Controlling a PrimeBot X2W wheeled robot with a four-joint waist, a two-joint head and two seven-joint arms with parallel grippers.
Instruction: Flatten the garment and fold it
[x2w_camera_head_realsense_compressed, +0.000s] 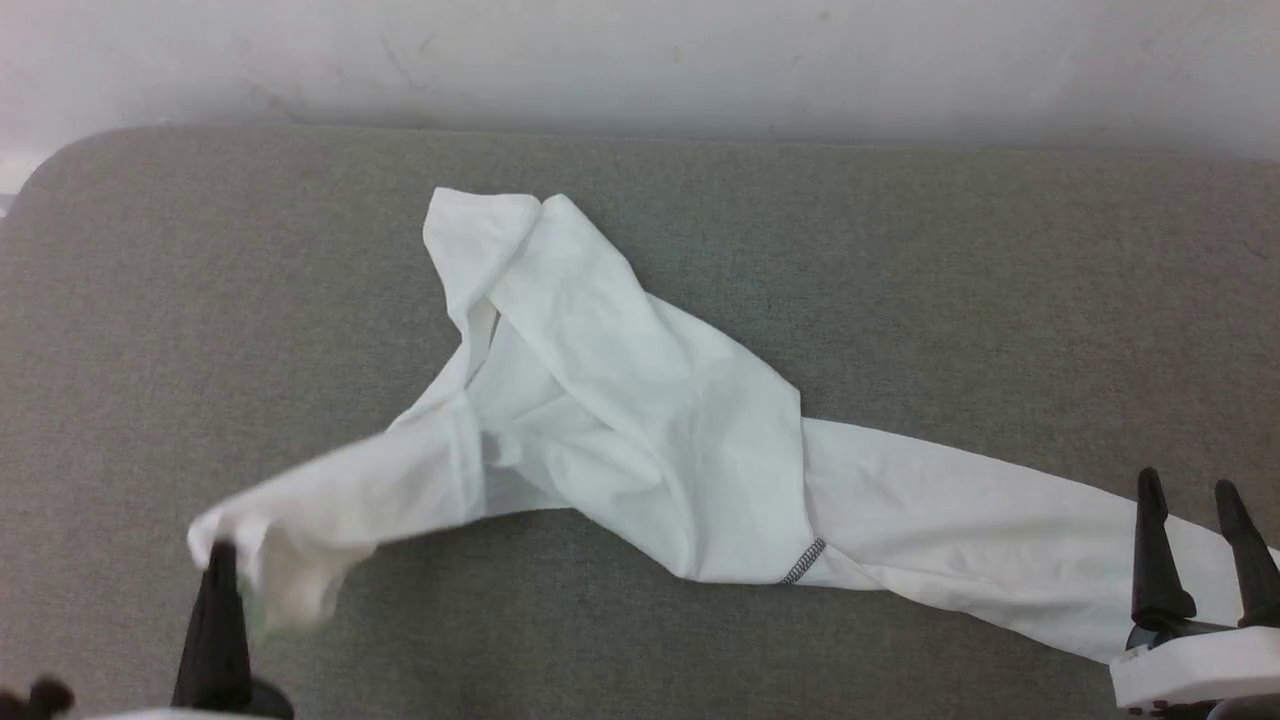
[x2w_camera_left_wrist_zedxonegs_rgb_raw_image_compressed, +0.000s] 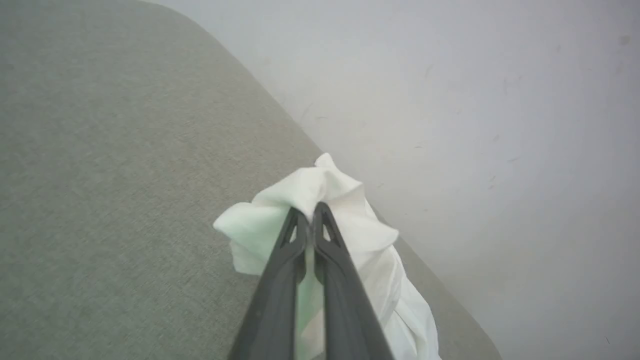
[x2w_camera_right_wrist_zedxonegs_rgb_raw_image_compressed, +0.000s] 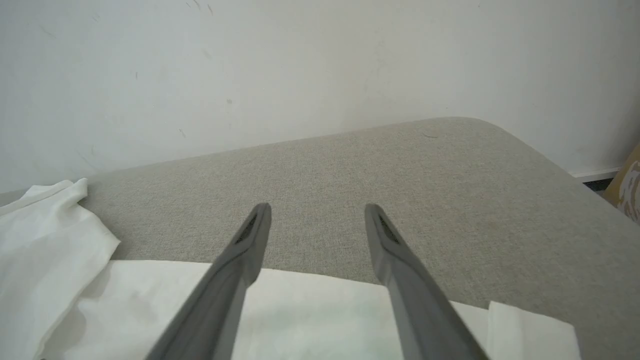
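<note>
I have two end effectors at work and one garment (x2w_camera_head_realsense_compressed: 640, 400) between them: a white, thin-fabric long-sleeved shirt lying crumpled on one grey fabric-covered tabletop (x2w_camera_head_realsense_compressed: 900, 250) with rounded corners. My left end effector (x2w_camera_head_realsense_compressed: 220, 550) is clamped onto the shirt. In the left wrist view its two dark fingers (x2w_camera_left_wrist_zedxonegs_rgb_raw_image_compressed: 280, 280) are pressed together at the tips, with a bunch of white cloth (x2w_camera_left_wrist_zedxonegs_rgb_raw_image_compressed: 350, 215) pinched between them and spilling out to both sides. From this pinch the fabric runs away to my right toward the main heap. That stretch is blurred in the head view, and I cannot tell whether it is lifted clear of the tabletop.

My right end effector (x2w_camera_head_realsense_compressed: 1188, 482) stands wide apart and holds nothing. Its two fingers (x2w_camera_right_wrist_zedxonegs_rgb_raw_image_compressed: 235, 270) hang over a long flat white sleeve (x2w_camera_right_wrist_zedxonegs_rgb_raw_image_compressed: 300, 310) that passes beneath them, and the tips do not touch it. To the left of this end effector the sleeve joins the bulk of the shirt, where I count one short grey-black zigzag seam (x2w_camera_head_realsense_compressed: 803, 562) at the near edge. Beyond the heap one folded flap (x2w_camera_head_realsense_compressed: 480, 230) points toward the far edge of the tabletop. Past both end effectors one plain pale wall (x2w_camera_head_realsense_compressed: 640, 60) with a few faint scuffs rises behind the tabletop.
</note>
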